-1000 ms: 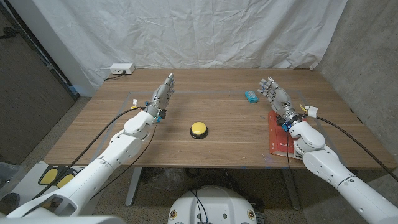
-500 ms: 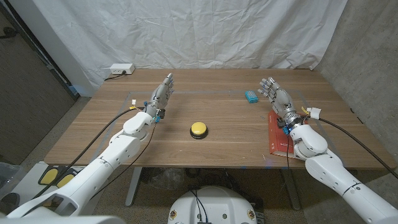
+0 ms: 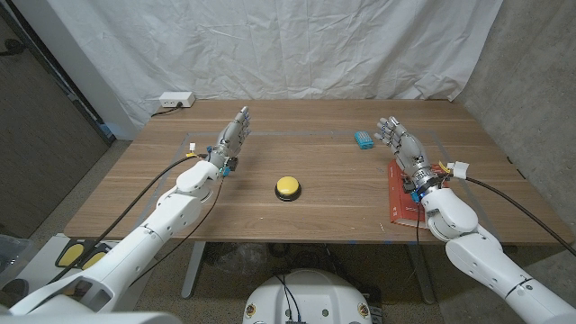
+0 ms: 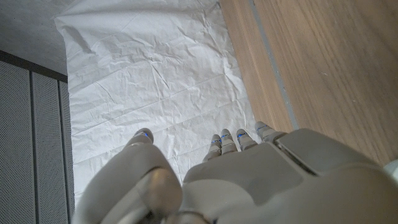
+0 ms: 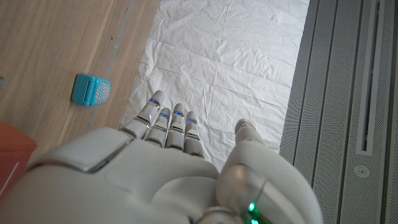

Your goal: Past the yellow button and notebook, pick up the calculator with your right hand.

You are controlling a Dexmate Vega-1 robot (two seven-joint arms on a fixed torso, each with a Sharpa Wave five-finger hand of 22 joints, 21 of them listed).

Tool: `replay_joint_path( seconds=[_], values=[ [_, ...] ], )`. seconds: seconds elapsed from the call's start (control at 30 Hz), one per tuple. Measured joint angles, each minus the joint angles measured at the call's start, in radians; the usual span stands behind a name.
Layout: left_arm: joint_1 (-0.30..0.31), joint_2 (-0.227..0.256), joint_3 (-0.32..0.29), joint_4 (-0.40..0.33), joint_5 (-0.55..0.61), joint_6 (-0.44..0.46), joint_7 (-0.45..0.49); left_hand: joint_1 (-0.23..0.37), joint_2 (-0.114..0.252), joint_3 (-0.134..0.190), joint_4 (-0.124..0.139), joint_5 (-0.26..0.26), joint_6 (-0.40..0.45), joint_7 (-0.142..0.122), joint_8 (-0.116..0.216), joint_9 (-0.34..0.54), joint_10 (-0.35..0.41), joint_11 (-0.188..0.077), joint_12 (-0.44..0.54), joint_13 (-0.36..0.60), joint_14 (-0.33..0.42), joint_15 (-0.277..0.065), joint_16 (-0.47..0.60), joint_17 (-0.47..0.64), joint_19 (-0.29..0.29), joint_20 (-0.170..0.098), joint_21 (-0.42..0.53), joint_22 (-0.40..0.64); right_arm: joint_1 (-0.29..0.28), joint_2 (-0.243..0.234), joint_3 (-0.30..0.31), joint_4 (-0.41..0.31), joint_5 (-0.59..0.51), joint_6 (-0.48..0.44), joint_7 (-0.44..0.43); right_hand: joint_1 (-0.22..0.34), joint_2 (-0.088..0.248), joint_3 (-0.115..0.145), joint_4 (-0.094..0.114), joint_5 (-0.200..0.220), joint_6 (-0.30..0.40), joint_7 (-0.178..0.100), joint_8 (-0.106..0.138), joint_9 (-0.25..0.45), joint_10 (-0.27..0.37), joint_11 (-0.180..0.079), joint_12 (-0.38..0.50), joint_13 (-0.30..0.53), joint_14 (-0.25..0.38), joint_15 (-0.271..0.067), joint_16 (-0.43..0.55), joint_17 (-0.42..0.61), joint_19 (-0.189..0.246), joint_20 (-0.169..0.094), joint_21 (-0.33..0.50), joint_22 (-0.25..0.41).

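A white wrinkled sheet (image 3: pixel 297 45) hangs behind the wooden surface (image 3: pixel 297 162), which spans most of the head view. The red notebook (image 3: pixel 402 202) lies near the surface's front right edge, partly covered by the right forearm. The left hand (image 3: pixel 232 137) stands over the left half of the surface with its fingers extended and apart, holding nothing. The right hand (image 3: pixel 400 144) reaches out above the far end of the notebook, fingers spread and empty; in the right wrist view its fingers (image 5: pixel 163 121) point toward the sheet. A white power strip (image 3: pixel 175 100) sits at the far left corner of the surface. The yellow button (image 3: pixel 287 186) rests near the middle of the surface, well apart from both hands. The teal calculator (image 3: pixel 364 139) lies on the far right part of the surface, beyond the notebook and just beside the right hand's fingertips on the inner side, with bare wood between them; in the right wrist view it (image 5: pixel 91 90) lies untouched on the wood.
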Motion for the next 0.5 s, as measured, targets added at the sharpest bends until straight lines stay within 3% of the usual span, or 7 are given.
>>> replay_joint_path(
  seconds=[0.5],
  values=[
    [-0.005, 0.007, 0.004, -0.023, 0.0, 0.023, 0.006, 0.004, 0.004, -0.003, -0.003, 0.0, 0.0, 0.0, 0.0, 0.0, 0.0, 0.0, 0.0, 0.0, 0.0, 0.0, 0.0, 0.0, 0.0, 0.0, -0.004, 0.0, -0.085, -0.019, 0.038, -0.047, -0.041, 0.02, -0.031, 0.0, 0.0, -0.004, -0.004, 0.0, 0.003, -0.003, 0.0, 0.0, 0.009, 0.002, 0.0, 0.0, 0.005, -0.005, 0.0, 0.0, 0.005, -0.002, -0.004, 0.0]
  ],
)
